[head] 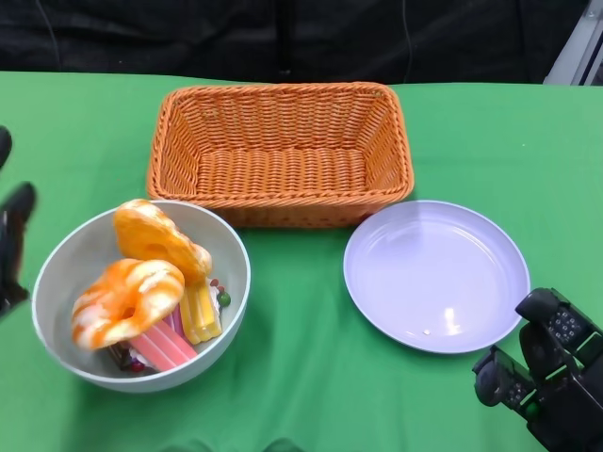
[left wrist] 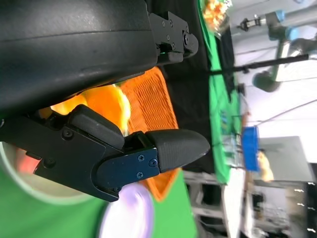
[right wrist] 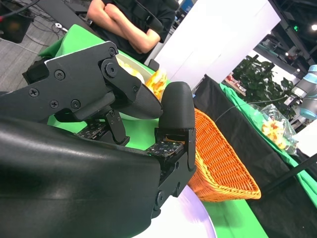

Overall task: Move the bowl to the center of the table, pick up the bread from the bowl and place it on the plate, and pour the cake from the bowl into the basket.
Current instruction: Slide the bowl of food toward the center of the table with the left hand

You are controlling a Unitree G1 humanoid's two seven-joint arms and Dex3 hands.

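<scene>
The grey bowl [head: 71,247] stands at the table's left front. It holds a ring-shaped orange and white bread [head: 127,299], a second bread [head: 155,235] leaning behind it, and yellow cake [head: 200,311] and pink cake [head: 165,347] slices. My left hand [head: 14,247] hovers just beside the bowl's left rim, fingers apart and holding nothing; whether it touches the rim I cannot tell. The lilac plate [head: 433,273] lies bare at the right front. My right hand [head: 545,377] is raised at the right front corner, next to the plate, empty.
An empty orange wicker basket [head: 283,91] stands at the back middle, behind bowl and plate. Green cloth [head: 301,377] covers the table. In the right wrist view a person [right wrist: 133,20] with folded arms stands beyond the table's far side.
</scene>
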